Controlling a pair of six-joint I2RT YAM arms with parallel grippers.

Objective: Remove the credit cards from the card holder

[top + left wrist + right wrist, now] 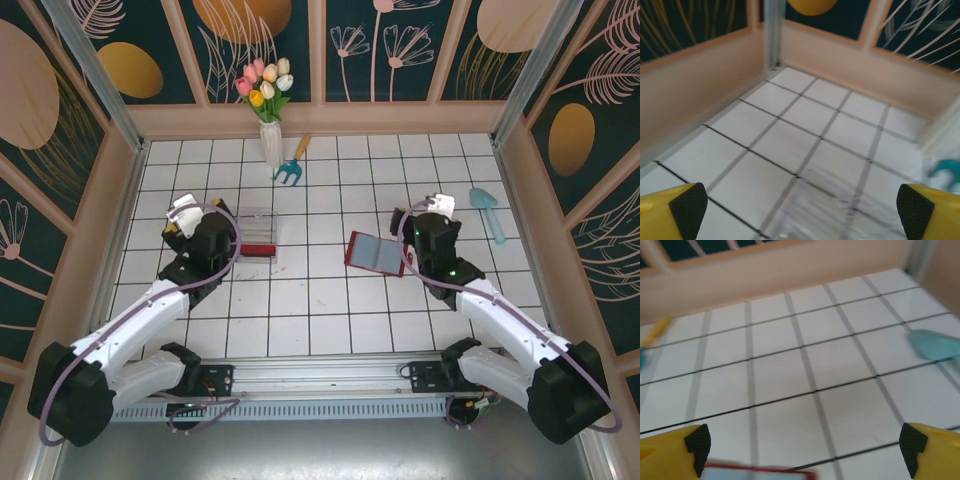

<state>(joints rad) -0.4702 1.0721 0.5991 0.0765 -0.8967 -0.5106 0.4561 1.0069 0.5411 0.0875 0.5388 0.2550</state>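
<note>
step: I'm reading this as the reach-in stage. Nothing is being gripped, and both arms are hovering well above the tiles.
holder (375, 253): it's lying opened flat around mid-table, grey-blue inside facing up with a red border, right beside the right claw. Its red edge is also peeking in at the bottom of the right wrist view.
cards: I'm not making any out in the holder from the top view, they're too small to tell.
right claw (805, 445): its fingers are standing wide apart with nothing between them, and it's looking at bare tile past the holder's far edge.
left claw (802, 205): same deal, it's spread wide and carrying nothing, hanging right by the tray.
tray (257, 236): the clear plastic one with red and black bits is sitting apart from the holder, and I'm guessing it isn't part of the job.
next move: I'm thinking the right claw is going to need to tip down onto the holder and pinch a card edge. The left one would be coming across to pin the holder flat.
tricky bit: the cards are thin and flat, and the holder is probably going to slide on smooth tile unless something is holding it.
</note>
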